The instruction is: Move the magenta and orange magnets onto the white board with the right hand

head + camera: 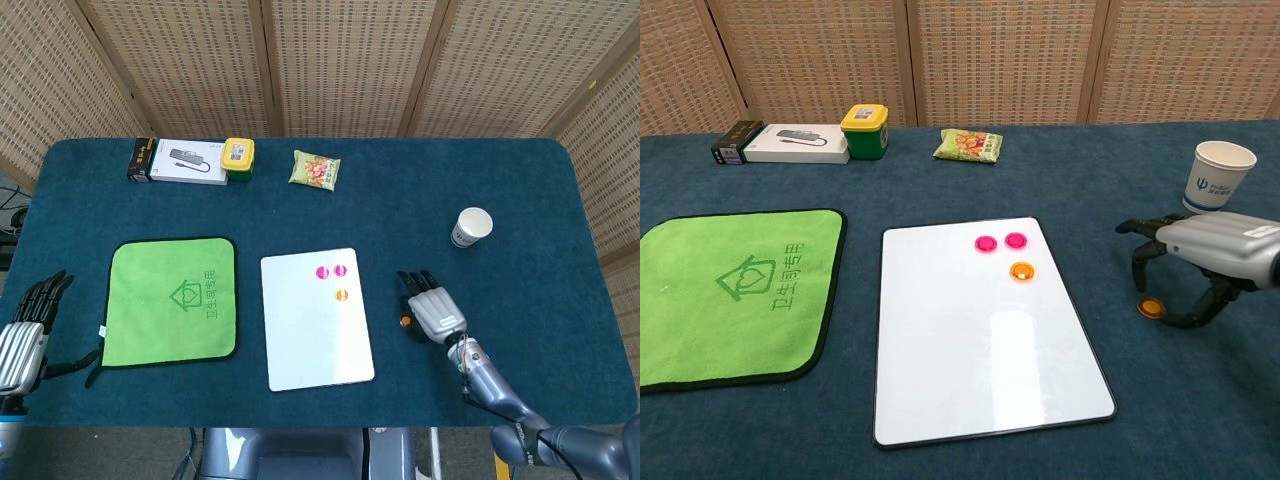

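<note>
The white board (315, 340) (970, 350) lies at the table's middle. Near its top right corner sit two magenta magnets (322, 271) (986, 244), side by side, and just below them one orange magnet (341, 294) (1021, 271). A second orange magnet (405, 321) (1151, 308) lies on the blue cloth to the right of the board. My right hand (432, 309) (1200, 255) hovers over it, fingers curved down and apart on either side of it, holding nothing. My left hand (25, 325) hovers above the table's left edge with its fingers apart and empty.
A green cloth (172, 300) (725, 290) lies left of the board. A paper cup (470, 227) (1220, 175) stands behind my right hand. Along the back edge are a snack packet (315, 168) (969, 146), a yellow box (237, 158) (864, 131) and a flat carton (178, 161) (780, 143).
</note>
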`<state>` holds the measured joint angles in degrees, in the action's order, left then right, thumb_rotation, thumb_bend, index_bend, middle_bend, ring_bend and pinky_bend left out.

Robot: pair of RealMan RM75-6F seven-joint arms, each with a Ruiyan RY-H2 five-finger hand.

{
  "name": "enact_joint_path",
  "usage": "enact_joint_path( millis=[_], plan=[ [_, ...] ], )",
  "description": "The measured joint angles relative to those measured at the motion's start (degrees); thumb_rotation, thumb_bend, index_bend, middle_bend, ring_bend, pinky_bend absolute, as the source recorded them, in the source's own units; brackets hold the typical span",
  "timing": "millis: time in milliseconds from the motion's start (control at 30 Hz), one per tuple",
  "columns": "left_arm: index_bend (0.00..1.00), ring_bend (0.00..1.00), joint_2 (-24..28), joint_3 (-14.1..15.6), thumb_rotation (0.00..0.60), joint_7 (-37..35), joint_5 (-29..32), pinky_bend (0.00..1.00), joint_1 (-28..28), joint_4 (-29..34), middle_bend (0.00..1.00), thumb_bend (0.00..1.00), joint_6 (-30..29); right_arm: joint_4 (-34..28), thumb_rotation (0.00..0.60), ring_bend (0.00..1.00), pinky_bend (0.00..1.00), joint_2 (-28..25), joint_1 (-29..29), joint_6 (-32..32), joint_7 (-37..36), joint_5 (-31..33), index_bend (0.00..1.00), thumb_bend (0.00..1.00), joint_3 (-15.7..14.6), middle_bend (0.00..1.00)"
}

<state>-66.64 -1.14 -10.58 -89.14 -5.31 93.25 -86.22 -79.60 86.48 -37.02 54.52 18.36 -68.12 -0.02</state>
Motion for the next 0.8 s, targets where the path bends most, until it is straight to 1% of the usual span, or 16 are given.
enact_joint_path(
  millis=[567,633,767,800],
  plan=[
    [0.00,0.00,0.0,0.0,0.600,0.0,0.1,0.00,0.0,0.0,0.00,0.03,0.0,2.0,0.600,0.00,0.00,1.3,0.9,-1.2,-0.5,-1.2,0.40,0.35,0.7,0.00],
    [0.00,0.00,0.0,0.0,0.600,0.0,0.1,0.00,0.0,0.0,0.00,0.03,0.0,2.4,0.600,0.00,0.00,1.5,1.0,-1.4,-0.5,-1.3,0.43,0.35,0.8,0.00],
    [0.00,0.00,0.0,0.0,0.600,0.0,0.1,0.00,0.0,0.0,0.00,0.03,0.1,3.2,0.600,0.00,0.00,1.9,1.2,-1.8,-0.9,-1.3,0.54,0.37,1.0,0.00],
    [0.00,0.00,0.0,0.0,0.600,0.0,0.1,0.00,0.0,0.0,0.00,0.03,0.1,3.5,0.600,0.00,0.00,2.1,1.3,-1.8,-1.1,-1.3,0.56,0.38,1.1,0.00]
  ],
)
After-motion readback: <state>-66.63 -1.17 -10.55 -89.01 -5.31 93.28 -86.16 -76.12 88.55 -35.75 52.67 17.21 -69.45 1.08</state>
